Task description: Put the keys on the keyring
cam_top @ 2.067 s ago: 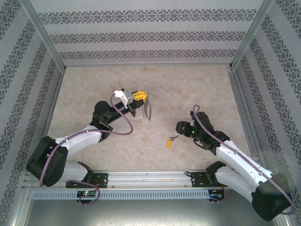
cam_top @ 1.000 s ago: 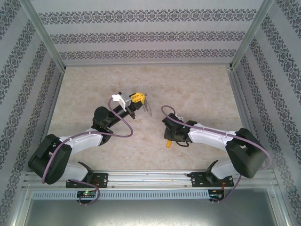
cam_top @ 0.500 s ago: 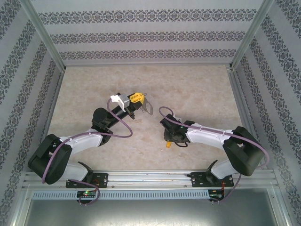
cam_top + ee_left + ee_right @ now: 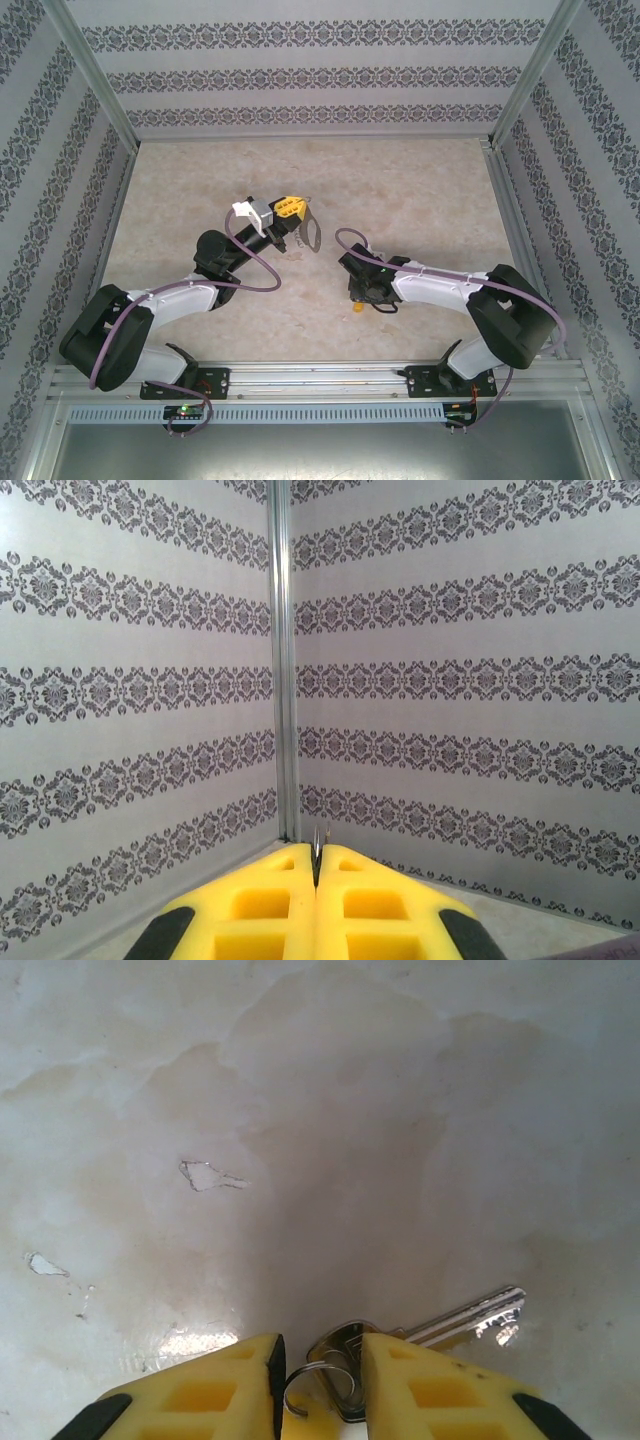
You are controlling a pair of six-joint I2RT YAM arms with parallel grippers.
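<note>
Left gripper (image 4: 291, 208): yellow fingers pressed together, clamped on keyring (image 4: 313, 233).
- From above: dark oval loop of the keyring sticking out past the fingertips toward the right arm, over the middle of the table (image 4: 420, 180).
- From the left wrist: same gripper (image 4: 316, 852) with the seam between its fingers closed and a thin sliver of keyring (image 4: 318, 838) metal standing up out of it. Patterned wall (image 4: 450, 680) and aluminium corner post (image 4: 283, 660) behind.

Right gripper (image 4: 362, 297): lowered to the table, near the keyring but apart from it.
- From above: yellow-orange head of key (image 4: 359, 309) peeping out at the gripper's near side.
- From the right wrist: gripper (image 4: 320, 1342) fingers a little apart, one on each side of the key's small wire ring and metal shoulder. Silver blade of key (image 4: 465, 1318) flat on the table, pointing up and to the right. Whether the fingers press on the key: cannot tell. Two small chips (image 4: 205, 1174) in the marbled surface further out.
</note>
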